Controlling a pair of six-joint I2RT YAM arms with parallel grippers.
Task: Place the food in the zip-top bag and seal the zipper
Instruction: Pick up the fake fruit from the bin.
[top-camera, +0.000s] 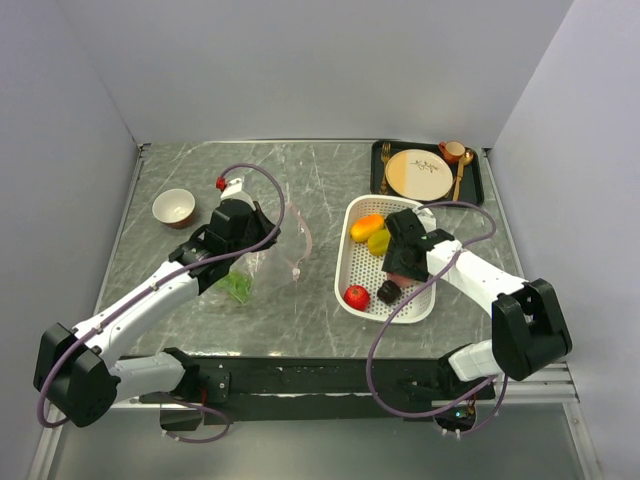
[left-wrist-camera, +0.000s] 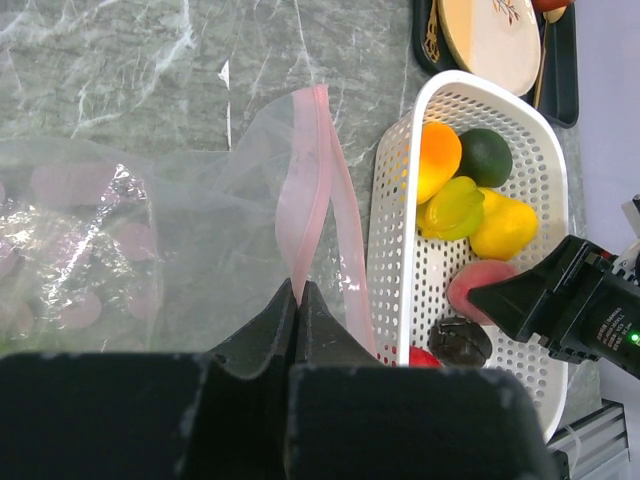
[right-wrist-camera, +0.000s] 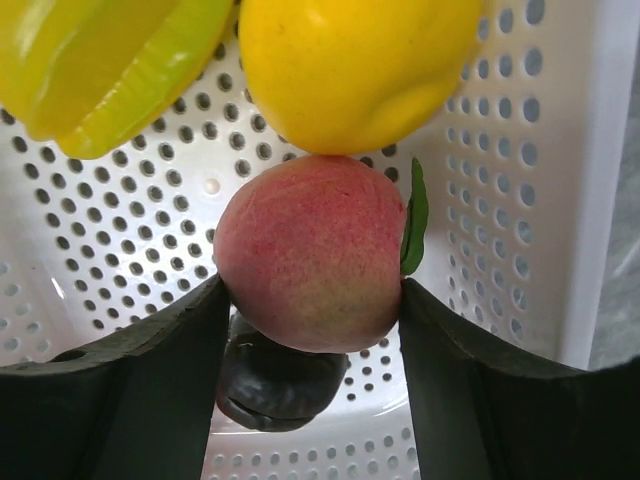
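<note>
**STATUS: PEACH GRASP, BAG HOLD**

The right hand (right-wrist-camera: 310, 292) brackets the peach (right-wrist-camera: 310, 250) inside the white basket (top-camera: 342, 272), with both fingers against its flanks. The left hand (left-wrist-camera: 297, 292) is pressed together, pinching the pink zipper (left-wrist-camera: 318, 170) of the zip-top bag (left-wrist-camera: 190, 200). The bag lies on the counter (top-camera: 320, 320) beside the basket.

bag (left-wrist-camera: 180, 230): clear crinkly plastic | basket (left-wrist-camera: 392, 230): white perf. plastic | peach (right-wrist-camera: 310, 250): matt

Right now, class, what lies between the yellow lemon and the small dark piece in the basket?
The pink peach lies between the lemon and the dark piece, clearest in the right wrist view.
</note>
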